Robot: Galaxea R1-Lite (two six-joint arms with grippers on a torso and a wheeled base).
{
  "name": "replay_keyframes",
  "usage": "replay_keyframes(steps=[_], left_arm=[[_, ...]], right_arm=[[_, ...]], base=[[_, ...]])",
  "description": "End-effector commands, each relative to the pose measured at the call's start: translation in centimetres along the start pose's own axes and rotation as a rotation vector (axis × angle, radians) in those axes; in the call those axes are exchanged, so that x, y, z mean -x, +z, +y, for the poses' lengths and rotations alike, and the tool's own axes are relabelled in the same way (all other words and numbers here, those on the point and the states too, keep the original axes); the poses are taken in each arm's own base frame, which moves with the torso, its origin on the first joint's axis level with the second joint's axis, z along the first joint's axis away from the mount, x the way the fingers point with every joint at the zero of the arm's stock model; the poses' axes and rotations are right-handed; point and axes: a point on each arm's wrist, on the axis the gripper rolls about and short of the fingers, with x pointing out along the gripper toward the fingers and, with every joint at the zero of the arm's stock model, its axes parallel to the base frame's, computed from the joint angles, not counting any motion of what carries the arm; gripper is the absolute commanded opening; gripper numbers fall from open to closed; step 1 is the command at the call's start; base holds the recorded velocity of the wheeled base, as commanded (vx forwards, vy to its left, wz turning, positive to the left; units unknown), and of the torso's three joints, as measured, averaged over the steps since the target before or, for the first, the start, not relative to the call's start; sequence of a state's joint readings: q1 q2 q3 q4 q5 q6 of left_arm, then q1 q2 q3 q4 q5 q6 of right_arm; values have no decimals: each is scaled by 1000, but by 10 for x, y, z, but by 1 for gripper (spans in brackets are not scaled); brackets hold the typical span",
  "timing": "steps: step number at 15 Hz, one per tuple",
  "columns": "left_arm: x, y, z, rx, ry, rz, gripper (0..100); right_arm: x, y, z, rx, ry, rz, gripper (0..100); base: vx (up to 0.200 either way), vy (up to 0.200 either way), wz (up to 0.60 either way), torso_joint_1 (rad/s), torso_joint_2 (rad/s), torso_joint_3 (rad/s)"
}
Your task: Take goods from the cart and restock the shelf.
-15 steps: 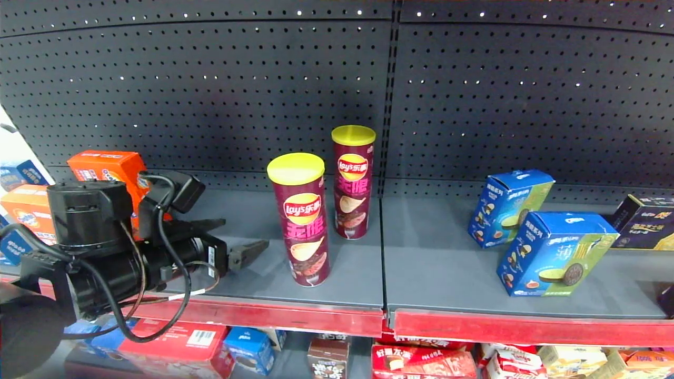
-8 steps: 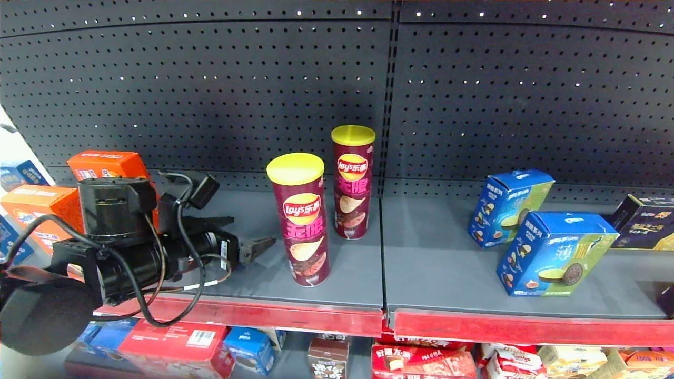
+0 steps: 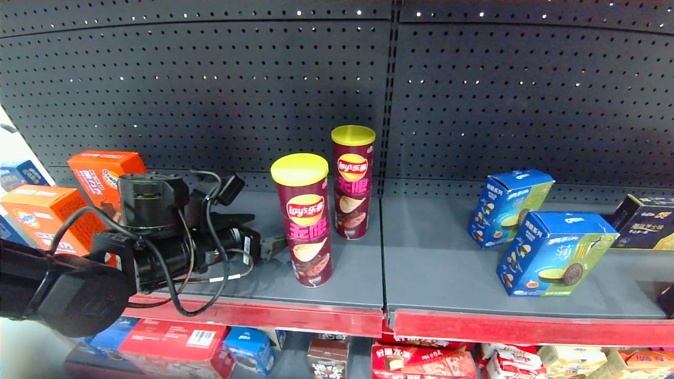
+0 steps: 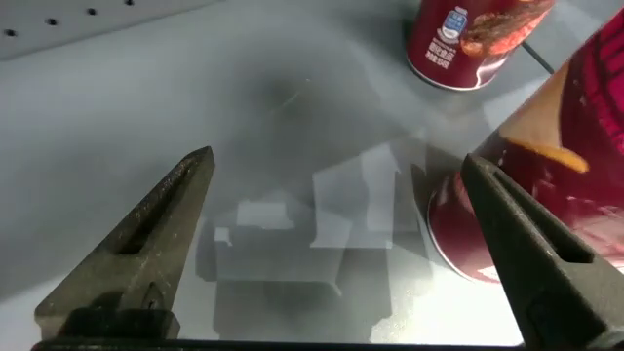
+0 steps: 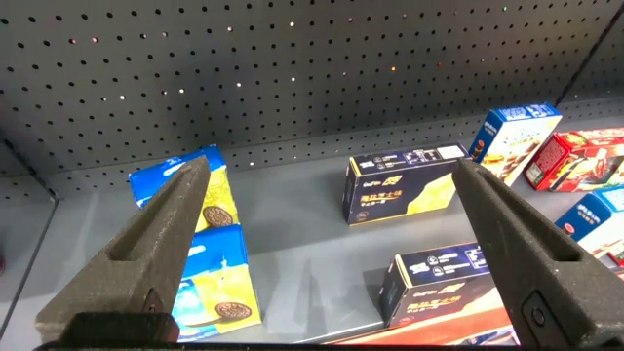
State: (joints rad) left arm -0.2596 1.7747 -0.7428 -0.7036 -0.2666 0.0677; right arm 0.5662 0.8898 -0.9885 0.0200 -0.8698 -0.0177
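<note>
Two maroon chip cans with yellow lids stand on the grey shelf point(image 3: 432, 263). The front can point(image 3: 305, 221) is near the shelf's front edge, and the rear can point(image 3: 353, 181) is just behind it to the right. My left gripper point(image 3: 268, 229) is open and low over the shelf, directly left of the front can, with one fingertip at the can's side. In the left wrist view the gripper point(image 4: 336, 161) is open, the front can point(image 4: 595, 117) lies against one finger, and the rear can point(image 4: 463, 39) is farther off. My right gripper point(image 5: 331, 168) is open and holds nothing.
Orange boxes point(image 3: 105, 171) stand at the shelf's left behind my left arm. Blue-green cookie boxes point(image 3: 553, 252) and dark boxes point(image 3: 647, 221) stand at the right. The right wrist view faces a cookie box point(image 5: 210, 253) and dark boxes point(image 5: 400, 185). A red rail point(image 3: 316, 316) edges the front.
My left arm has moved right along the shelf, bringing its open gripper up against the front can. The can has shifted slightly to the right.
</note>
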Motion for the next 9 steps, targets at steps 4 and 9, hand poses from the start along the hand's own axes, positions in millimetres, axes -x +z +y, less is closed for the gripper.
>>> replay_keyframes(steps=[4,9], left_arm=[[-8,-2,-5,-3,-23,11,100],[-14,0,-11,-9,-41,5,100]], right_arm=[[0,1,0,-2,-2,-1,100],[-1,0,1,5,0,3,100]], base=[[0,0,0,0,0,0],[0,0,0,0,0,0]])
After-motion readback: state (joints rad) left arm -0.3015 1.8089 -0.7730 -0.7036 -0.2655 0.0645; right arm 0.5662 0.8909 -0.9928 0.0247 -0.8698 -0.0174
